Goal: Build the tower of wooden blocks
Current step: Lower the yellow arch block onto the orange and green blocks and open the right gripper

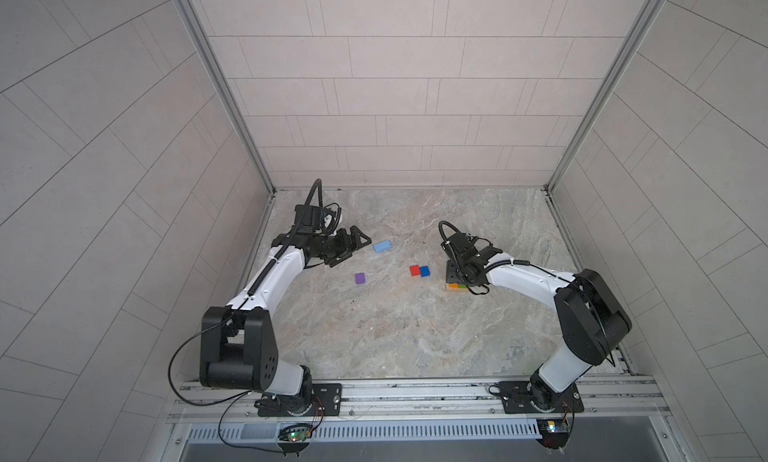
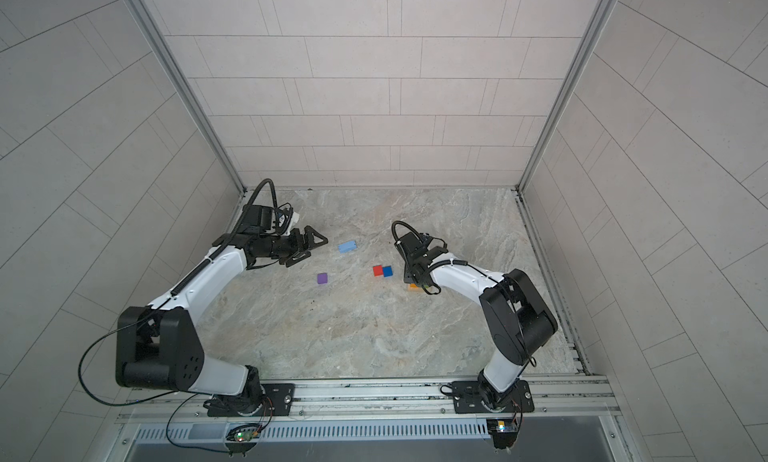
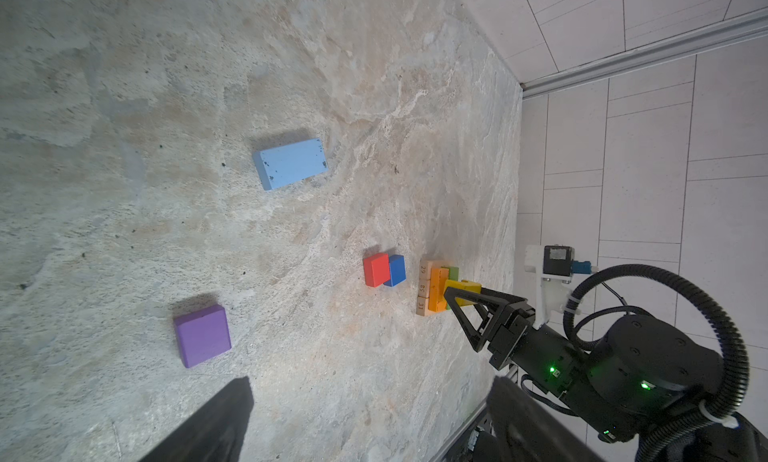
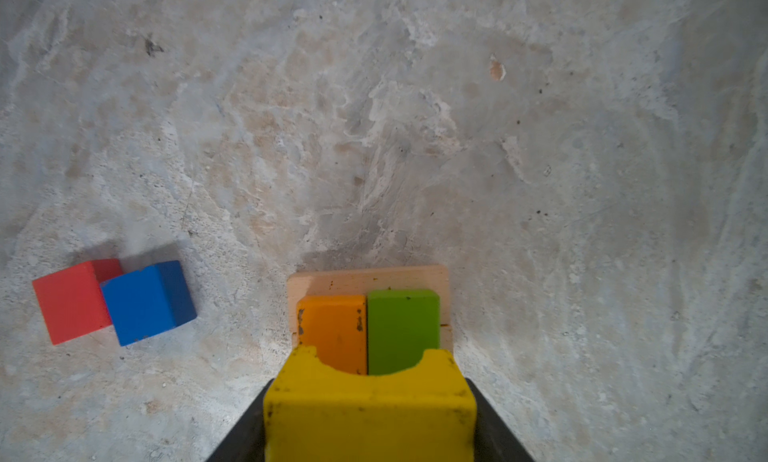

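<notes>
Right wrist view: right gripper (image 4: 370, 435) clamps yellow brick (image 4: 370, 397) over the tower (image 1: 456, 286), right of centre in a top view. Next, probably lower it square, then let go. Left gripper (image 1: 351, 252) gapes empty.

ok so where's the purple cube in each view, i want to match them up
Top view: purple cube on the table, left of the red cube.
Top view: same spot, left of the red cube.
Left wrist view: on its own, apart from the light-blue brick.
Right wrist view: not in it.
Shared landmark: the red cube touching the blue cube, seen in all four views.
</notes>
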`<state>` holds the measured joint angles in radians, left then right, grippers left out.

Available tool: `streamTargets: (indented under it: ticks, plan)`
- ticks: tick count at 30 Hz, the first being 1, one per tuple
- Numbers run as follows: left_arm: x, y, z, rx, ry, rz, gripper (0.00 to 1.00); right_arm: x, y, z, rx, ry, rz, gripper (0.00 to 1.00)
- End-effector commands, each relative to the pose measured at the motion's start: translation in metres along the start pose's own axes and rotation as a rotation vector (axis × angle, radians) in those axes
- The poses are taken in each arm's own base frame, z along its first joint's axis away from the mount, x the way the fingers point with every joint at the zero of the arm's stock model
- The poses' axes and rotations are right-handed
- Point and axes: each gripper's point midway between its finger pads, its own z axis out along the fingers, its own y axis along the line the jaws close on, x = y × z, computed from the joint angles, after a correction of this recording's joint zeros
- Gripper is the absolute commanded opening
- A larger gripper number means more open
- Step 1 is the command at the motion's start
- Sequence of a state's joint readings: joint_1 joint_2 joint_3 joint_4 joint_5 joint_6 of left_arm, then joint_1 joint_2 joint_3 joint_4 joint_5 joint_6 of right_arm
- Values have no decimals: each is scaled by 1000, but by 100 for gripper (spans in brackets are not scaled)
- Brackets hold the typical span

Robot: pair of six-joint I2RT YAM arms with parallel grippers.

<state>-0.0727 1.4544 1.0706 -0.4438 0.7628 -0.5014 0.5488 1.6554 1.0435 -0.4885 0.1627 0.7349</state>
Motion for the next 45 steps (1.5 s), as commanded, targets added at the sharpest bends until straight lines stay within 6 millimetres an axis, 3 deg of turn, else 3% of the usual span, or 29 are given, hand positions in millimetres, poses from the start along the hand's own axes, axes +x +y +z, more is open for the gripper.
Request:
streamTargets:
  ticks: [1, 26, 45]
  plan:
    - [4, 1, 3, 5, 10, -5, 95, 2, -5, 5, 24, 9, -5, 35]
    - [3, 1, 1, 3, 4, 1, 95, 3, -6, 9, 33, 16, -8, 36]
    - [3, 0, 0, 0, 1, 6, 95, 4, -3, 10, 18, 19, -6, 53]
